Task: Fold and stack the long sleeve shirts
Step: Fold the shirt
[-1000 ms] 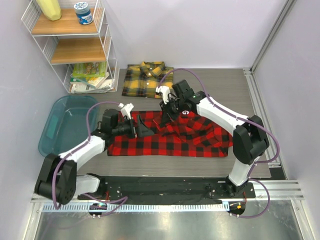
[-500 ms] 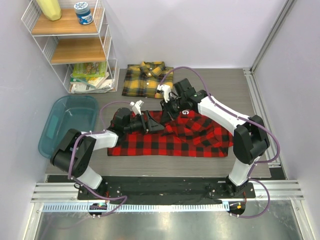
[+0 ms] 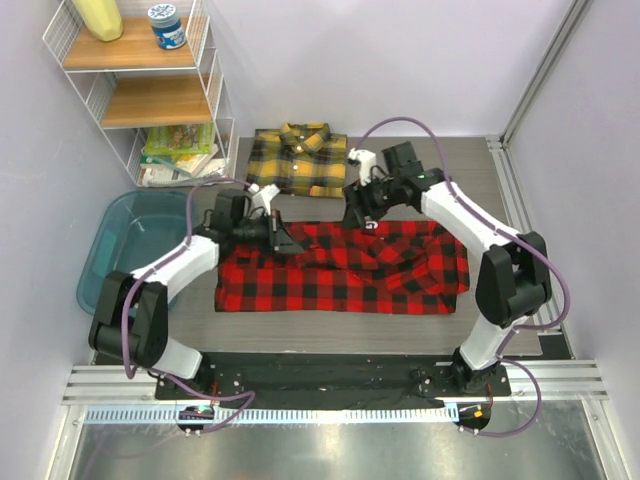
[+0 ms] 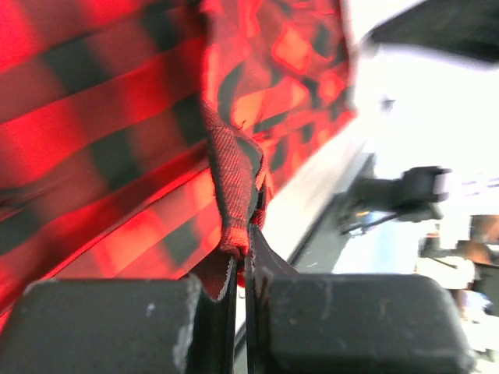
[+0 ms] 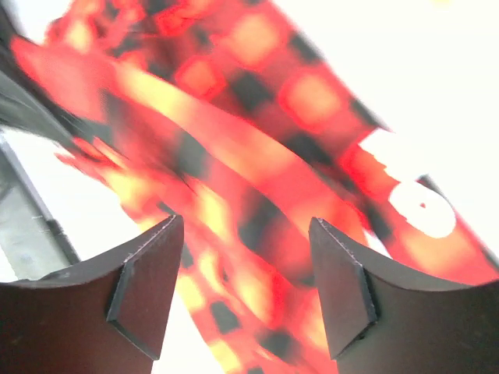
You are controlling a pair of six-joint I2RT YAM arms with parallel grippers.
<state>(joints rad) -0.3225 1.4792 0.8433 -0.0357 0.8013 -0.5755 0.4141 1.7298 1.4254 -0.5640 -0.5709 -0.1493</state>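
Observation:
The red-and-black check shirt (image 3: 345,275) lies spread across the middle of the table, rumpled along its far edge. My left gripper (image 3: 286,241) is at that far edge on the left, shut on a raised fold of the red shirt (image 4: 234,179), which is pinched between the fingertips (image 4: 248,238). My right gripper (image 3: 356,212) hovers open over the far edge near the centre. Between its fingers (image 5: 148,284) only the red fabric (image 5: 257,195) and its white lettering (image 5: 421,206) show below. The yellow-and-black check shirt (image 3: 297,158) lies folded at the back.
A teal plastic bin (image 3: 135,245) sits at the left of the table. Behind it stands a white wire shelf (image 3: 150,95) with booklets (image 3: 180,155) at its foot. The black arm base plate (image 3: 340,375) runs along the near edge, and metal frame rails (image 3: 520,200) border the right side.
My left gripper shut on the red shirt's far edge and drew back left. My right gripper opened, let go of the fabric and moved up toward the back right.

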